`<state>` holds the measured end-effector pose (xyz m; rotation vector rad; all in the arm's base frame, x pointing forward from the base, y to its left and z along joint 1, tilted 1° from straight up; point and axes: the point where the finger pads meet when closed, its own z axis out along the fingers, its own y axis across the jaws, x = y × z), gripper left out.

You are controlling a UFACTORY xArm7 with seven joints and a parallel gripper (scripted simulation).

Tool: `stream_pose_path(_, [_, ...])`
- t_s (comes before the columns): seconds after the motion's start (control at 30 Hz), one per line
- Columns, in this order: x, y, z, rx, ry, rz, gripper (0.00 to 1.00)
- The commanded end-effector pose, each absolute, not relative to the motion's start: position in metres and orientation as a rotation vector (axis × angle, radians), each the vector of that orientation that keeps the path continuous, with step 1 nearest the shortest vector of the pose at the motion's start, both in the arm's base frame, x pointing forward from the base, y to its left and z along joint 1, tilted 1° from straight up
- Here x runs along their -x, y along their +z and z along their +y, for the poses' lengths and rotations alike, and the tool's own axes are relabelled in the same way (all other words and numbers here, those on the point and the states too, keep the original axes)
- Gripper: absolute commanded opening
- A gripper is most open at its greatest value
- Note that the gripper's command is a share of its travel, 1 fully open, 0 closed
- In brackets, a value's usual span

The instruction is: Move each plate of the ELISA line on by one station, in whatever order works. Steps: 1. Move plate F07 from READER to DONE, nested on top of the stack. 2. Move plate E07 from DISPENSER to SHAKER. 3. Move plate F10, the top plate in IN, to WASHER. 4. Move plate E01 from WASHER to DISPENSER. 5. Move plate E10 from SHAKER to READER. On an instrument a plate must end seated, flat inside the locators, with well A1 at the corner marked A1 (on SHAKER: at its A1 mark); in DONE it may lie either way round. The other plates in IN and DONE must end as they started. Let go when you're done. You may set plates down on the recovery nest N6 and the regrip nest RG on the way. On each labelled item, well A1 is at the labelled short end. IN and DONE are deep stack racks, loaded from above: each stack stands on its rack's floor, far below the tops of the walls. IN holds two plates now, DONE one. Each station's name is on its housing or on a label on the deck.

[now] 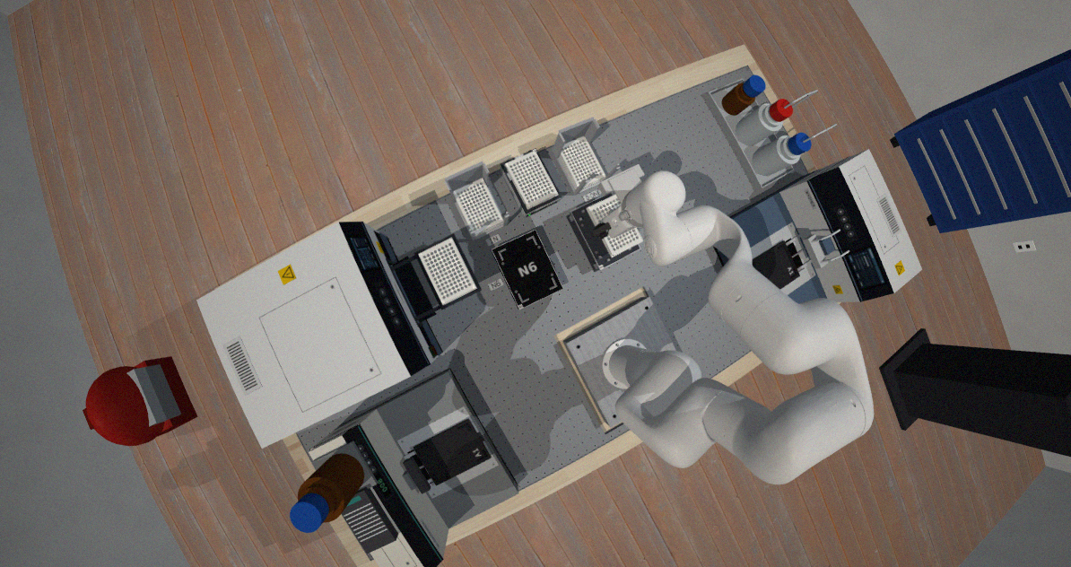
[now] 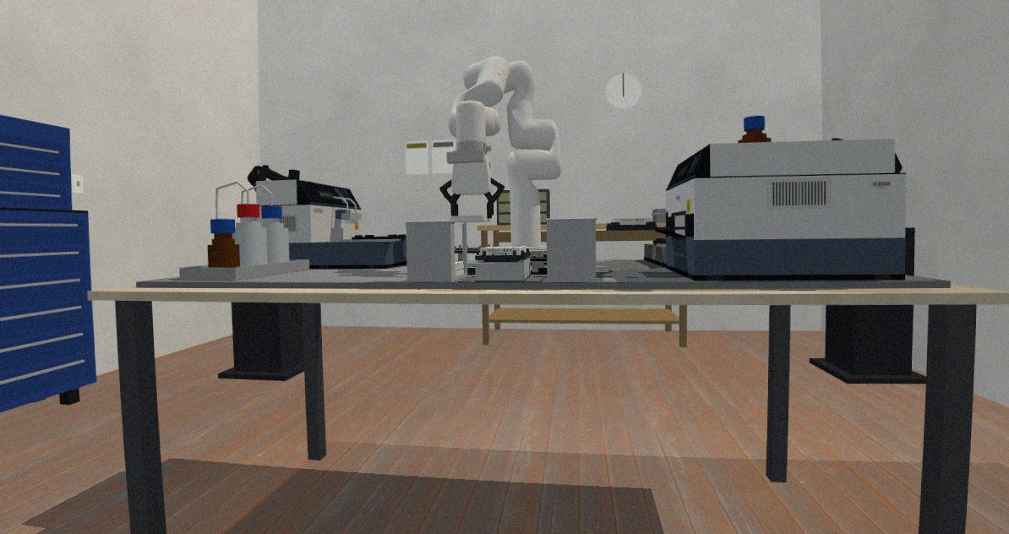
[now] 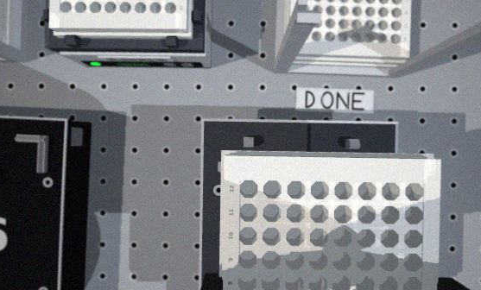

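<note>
My gripper [image 2: 471, 208] is shut on a white well plate [image 3: 330, 220] and holds it level a little above the black regrip nest [image 3: 300, 135], just in front of the DONE label [image 3: 334, 100]. The plate also shows under the wrist in the overhead view [image 1: 618, 227]. I cannot read its label. The DONE rack [image 1: 580, 160] holds a plate. So does the IN rack [image 1: 477, 204]. A plate sits on the shaker [image 1: 530, 178] between them. Another plate [image 1: 447, 269] sits on the reader's tray.
The black N6 nest [image 1: 528, 268] is empty, left of the regrip nest. The nest of the right-hand instrument [image 1: 779, 263] and the nest of the front-left instrument [image 1: 453, 450] are bare. Bottles [image 1: 764, 117] stand at the back right. The tall rack walls [image 2: 429, 250] flank the shaker.
</note>
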<state>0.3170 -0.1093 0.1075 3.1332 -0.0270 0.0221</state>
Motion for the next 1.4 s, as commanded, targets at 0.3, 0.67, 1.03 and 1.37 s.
stream_pose_path(0.3, [-0.319,0.096,-0.11,-3.132,0.03,-0.027,0.0])
stream_pose_path(0.67, [-0.319,0.081,-0.11,-3.132,0.03,-0.027,0.0])
stream_pose_path(1.03, [-0.319,0.069,-0.11,-3.132,0.03,-0.027,0.0])
stream_pose_path(1.37, [-0.32,0.069,-0.11,-3.132,0.03,-0.027,0.0])
